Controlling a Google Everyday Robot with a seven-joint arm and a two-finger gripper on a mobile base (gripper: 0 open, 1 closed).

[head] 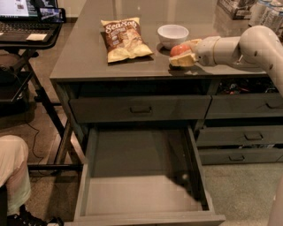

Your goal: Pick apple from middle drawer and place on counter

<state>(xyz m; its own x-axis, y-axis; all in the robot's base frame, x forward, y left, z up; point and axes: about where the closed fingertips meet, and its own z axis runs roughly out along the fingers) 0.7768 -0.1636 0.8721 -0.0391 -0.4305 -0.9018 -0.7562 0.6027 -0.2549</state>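
Red-orange apple [178,49] being released by end effector [184,55] over the counter [84,57].

We see the gripper [182,56] releasing the apple [178,49] low over the counter [84,57], hemmed by the white bowl [173,34] just behind; open slab separates it from the chip bag [125,39]; the middle drawer [137,194] gapes unobstructed.

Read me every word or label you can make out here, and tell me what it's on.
"Sea Salt": chip bag on the counter; its smaller print is unreadable.
Laptop screen: too small to read.
Bottle labels, top right: blurred.
No text on the claw, which is releasing the apple beside the white bowl.
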